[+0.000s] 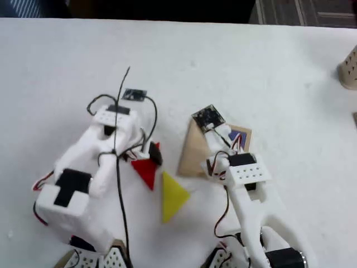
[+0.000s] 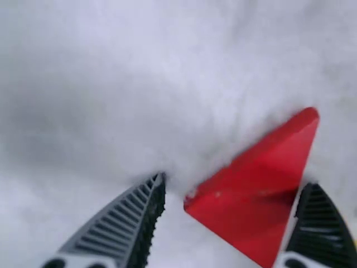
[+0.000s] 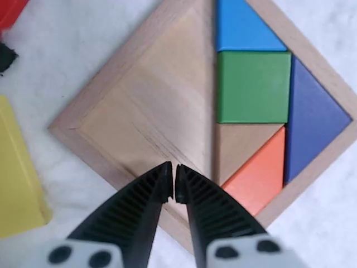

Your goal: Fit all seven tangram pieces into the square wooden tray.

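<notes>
Left claw (image 2: 234, 184) stands wide open around one red triangle (image 2: 256, 190) lying on the counter (image 2: 139, 84). Right claw (image 3: 173, 176) is closed on nothing, its tips over the tray (image 3: 145, 100) floor. Four pieces sit inside: blue triangle (image 3: 245, 25), green square (image 3: 254, 86), purple triangle (image 3: 312, 123), orange parallelogram (image 3: 256, 176). From above, the right arm covers most of them, and one yellow triangle (image 1: 172, 195) lies just beside the red.

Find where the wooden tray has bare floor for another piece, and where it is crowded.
Free: the tray half between its rim and the blue triangle and green square; also a small wedge between green square and orange parallelogram. Crowded: the half holding those and the dark blue triangle.
</notes>
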Controlling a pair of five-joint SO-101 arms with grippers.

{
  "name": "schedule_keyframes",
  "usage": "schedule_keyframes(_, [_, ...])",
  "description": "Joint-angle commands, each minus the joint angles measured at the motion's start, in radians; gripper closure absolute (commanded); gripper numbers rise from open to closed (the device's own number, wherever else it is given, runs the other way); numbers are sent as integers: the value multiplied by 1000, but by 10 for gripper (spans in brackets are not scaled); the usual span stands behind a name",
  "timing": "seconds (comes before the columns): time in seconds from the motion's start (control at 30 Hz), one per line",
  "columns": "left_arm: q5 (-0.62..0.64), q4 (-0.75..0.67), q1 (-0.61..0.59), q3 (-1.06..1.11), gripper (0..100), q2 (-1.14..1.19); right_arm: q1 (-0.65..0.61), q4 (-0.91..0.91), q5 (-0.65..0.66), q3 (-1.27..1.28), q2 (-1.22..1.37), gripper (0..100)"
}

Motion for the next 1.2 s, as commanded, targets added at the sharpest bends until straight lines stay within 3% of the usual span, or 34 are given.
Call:
schedule_keyframes(0.0, [14, 12, 1, -84, 635, 39, -2, 8, 8, -8, -27, 978])
schedule_keyframes(0.1, [9, 40, 2, -83, 679, 42, -2, 10, 8, -8, -27, 978])
schedule_keyframes(0.27, [6, 68, 4, -83, 868, 45, -1, 12, 8, -9, -27, 978])
schedule_keyframes(0.5, [5, 87, 4, -60, 775, 39, -1, 13, 8, -9, -27, 978])
schedule_keyframes(0.67, [-18, 95, 4, -44, 777, 38, -1, 13, 8, -9, -27, 978])
schedule_keyframes(0.8, [-25, 114, 2, -44, 886, 38, -1, 12, 8, -11, -27, 978])
schedule_keyframes(1.17, [-25, 120, -5, -17, 953, 38, -1, 12, 8, -11, -27, 978])
